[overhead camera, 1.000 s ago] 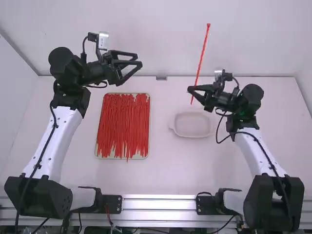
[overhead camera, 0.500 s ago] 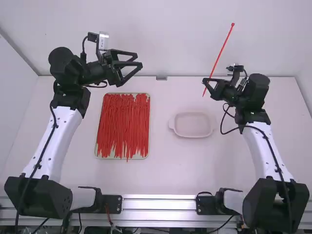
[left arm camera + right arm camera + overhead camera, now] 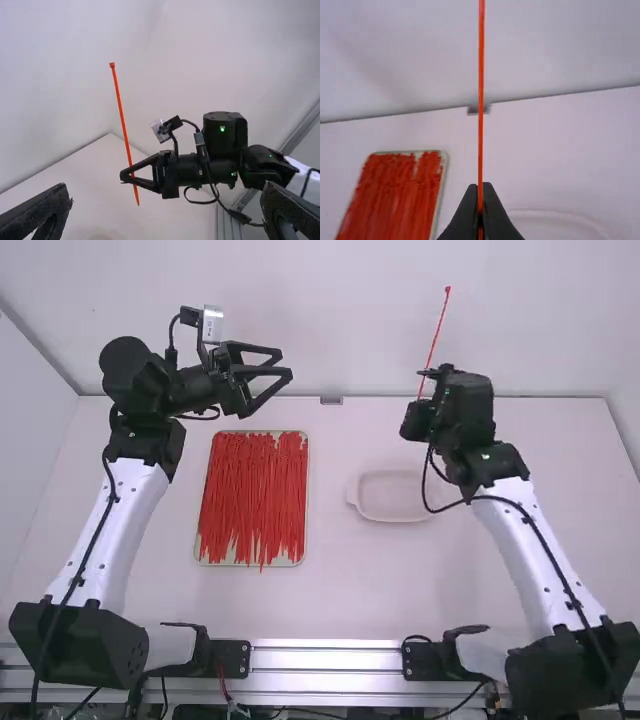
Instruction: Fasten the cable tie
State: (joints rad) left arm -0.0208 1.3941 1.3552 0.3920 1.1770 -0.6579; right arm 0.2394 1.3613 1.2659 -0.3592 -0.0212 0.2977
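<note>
Right arm has swung back toward the middle, and the tie is less tilted than half a second ago.

My right gripper (image 3: 480, 192) is pinched shut on the low end of the red cable tie (image 3: 434, 340), which sticks up in the air over the far side of the white dish (image 3: 395, 495). The left gripper (image 3: 270, 390) hangs wide open holding nothing, above the far end of the tray (image 3: 306, 500) of red ties.

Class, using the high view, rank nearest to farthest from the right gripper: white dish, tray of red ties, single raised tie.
1. single tie, clamped in the right gripper.
2. white dish, on the table close by.
3. tray of red ties, farther off, to the left.
</note>
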